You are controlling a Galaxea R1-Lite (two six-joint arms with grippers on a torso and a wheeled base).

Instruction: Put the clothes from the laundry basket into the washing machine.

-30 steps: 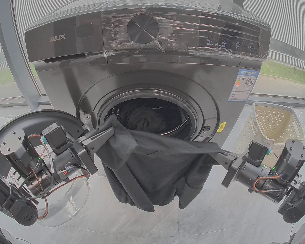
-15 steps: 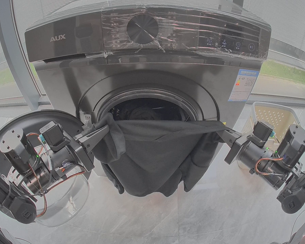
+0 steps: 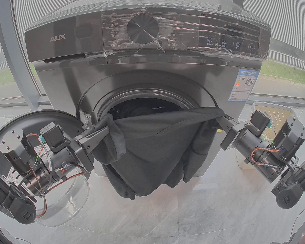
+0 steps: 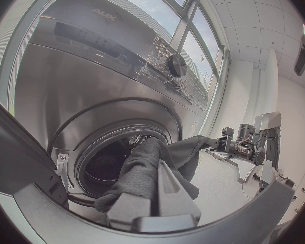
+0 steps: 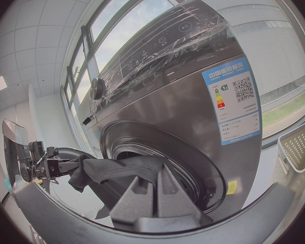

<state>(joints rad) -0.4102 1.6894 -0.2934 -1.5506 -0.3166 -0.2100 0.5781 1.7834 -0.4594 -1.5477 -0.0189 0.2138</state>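
Note:
A dark grey garment (image 3: 152, 149) hangs stretched between both grippers in front of the washing machine (image 3: 145, 72) and covers the lower part of its round opening (image 3: 144, 107). My left gripper (image 3: 105, 131) is shut on the garment's left end (image 4: 142, 173) by the opening's left rim. My right gripper (image 3: 220, 119) is shut on the right end (image 5: 139, 168), at the opening's right rim. Dark clothes (image 3: 139, 110) lie inside the drum. The cream laundry basket (image 3: 278, 114) stands on the floor to the machine's right, behind the right arm.
The machine's round door (image 3: 34, 126) is swung open at the left, behind my left arm. Pale tiled floor (image 3: 193, 214) lies in front. Windows stand behind the machine.
My right gripper has lifted its end of the garment up and toward the opening's right rim. The left gripper stayed almost still. The cloth now hangs higher and covers more of the opening.

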